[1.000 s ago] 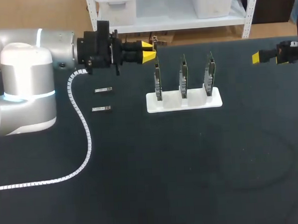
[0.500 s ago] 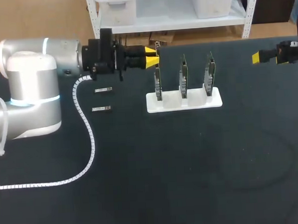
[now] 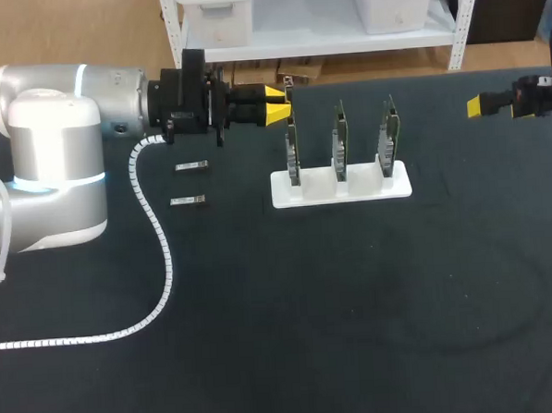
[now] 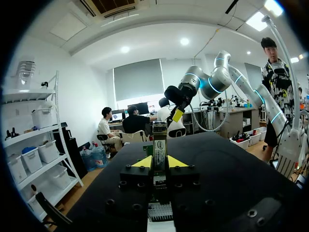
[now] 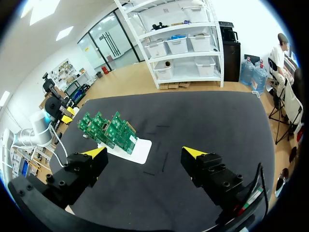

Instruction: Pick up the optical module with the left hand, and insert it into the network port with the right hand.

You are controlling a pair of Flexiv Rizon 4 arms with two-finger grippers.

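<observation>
So the left gripper (image 3: 273, 106) sits right by the leftmost board (image 3: 292, 150) of 3 - it's clenched on something. The right gripper (image 5: 145, 153) is spread wide, empty - 2 optical modules (image 3: 191, 166) lie on the table (image 3: 355, 304).

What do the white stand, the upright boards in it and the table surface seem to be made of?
White stand: probably plastic, smooth, evenly white, matte.
Upright boards: circuit-board laminate, green with small mounted parts, seen in the right wrist view.
Table surface: likely a black fabric or felt mat; matte, with faint creases.
</observation>
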